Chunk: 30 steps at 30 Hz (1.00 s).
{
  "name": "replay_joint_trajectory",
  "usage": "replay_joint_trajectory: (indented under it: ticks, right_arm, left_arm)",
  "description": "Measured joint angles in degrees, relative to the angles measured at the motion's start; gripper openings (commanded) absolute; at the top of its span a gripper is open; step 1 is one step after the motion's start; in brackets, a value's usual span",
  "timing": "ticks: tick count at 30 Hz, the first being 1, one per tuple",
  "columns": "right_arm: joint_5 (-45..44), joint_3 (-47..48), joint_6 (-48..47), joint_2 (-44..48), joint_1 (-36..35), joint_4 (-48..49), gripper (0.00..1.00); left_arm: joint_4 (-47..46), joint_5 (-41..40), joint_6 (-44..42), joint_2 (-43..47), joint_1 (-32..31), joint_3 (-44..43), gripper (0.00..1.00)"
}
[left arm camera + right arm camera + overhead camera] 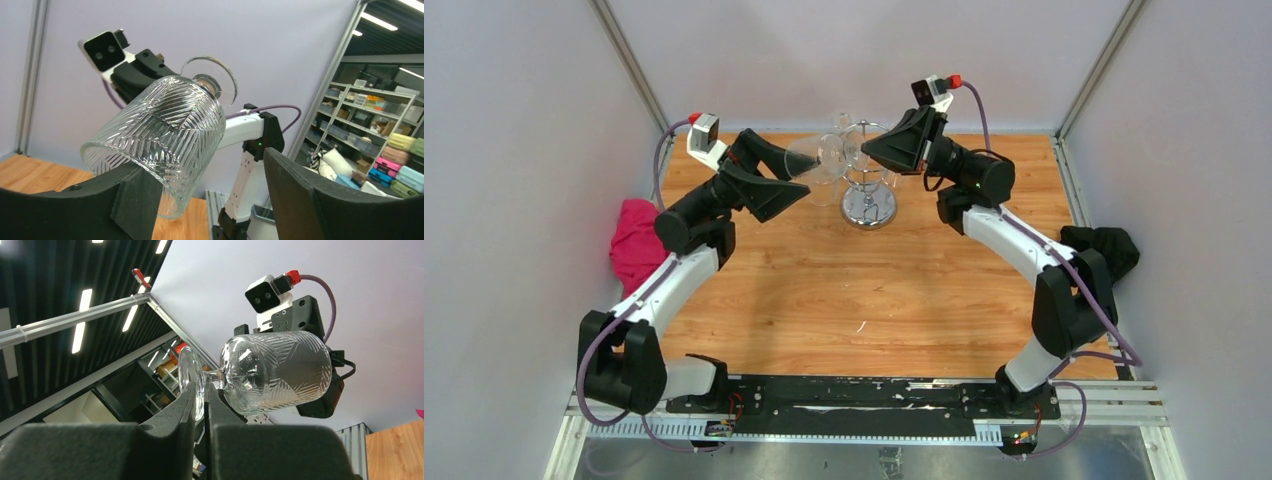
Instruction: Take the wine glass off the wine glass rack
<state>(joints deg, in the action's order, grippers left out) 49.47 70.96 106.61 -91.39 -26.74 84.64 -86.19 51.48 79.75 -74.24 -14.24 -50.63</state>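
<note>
The wine glass (824, 158) hangs sideways beside the top of the wine glass rack (869, 205), probably light, slick and breakable. The left gripper (205, 170) gapes around its ribbed bowl, the sturdier hold, I judge. The right gripper (202, 390) pinches the thin foot.

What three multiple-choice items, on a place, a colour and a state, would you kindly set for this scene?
1. Where does the right gripper hold the wine glass? A bowl rim; B foot; C nowhere.
2. What colour is the cloth at the table's left edge? A pink; B green; C white.
3. How is the left gripper? A shut empty; B shut on the stem; C open around the bowl.
Key: B, it pinches the foot; A, plainly pink; C, one side stands clear of the bowl.
</note>
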Motion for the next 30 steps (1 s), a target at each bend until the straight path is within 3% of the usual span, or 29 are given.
replay_joint_trajectory:
  ticks: [4,8,11,22,25,28,30]
  right_arm:
    - [-0.7,2.21,0.59,-2.12,-2.38,2.8,0.0]
    - [-1.14,3.58,0.59,-3.23,-5.84,4.33,0.0]
    - [-2.54,3.67,0.85,-4.17,-6.97,4.81,0.0]
    - [-4.48,3.65,2.32,-5.84,-7.37,5.31,0.0]
    - [-4.55,3.65,2.34,-5.84,-7.37,5.31,0.1]
    - [-4.55,3.65,2.38,-5.84,-7.41,5.31,0.42]
    - [-4.07,3.63,1.66,-5.84,-7.67,4.94,0.54]
  left_arm:
    - [0.04,0.0,0.81,2.56,0.04,0.0,0.6]
    - [-0.11,-0.02,1.49,3.63,0.04,0.0,0.37]
    - [-0.98,0.42,2.58,4.0,-0.02,0.0,0.26]
    - [-1.2,-0.22,3.34,5.18,0.39,-0.07,0.0]
    - [-1.2,-0.33,3.32,5.2,0.39,-0.04,0.0]
    - [-1.16,-0.5,3.23,5.49,0.39,0.13,0.0]
    - [-0.98,-0.5,3.1,5.81,0.35,0.48,0.0]
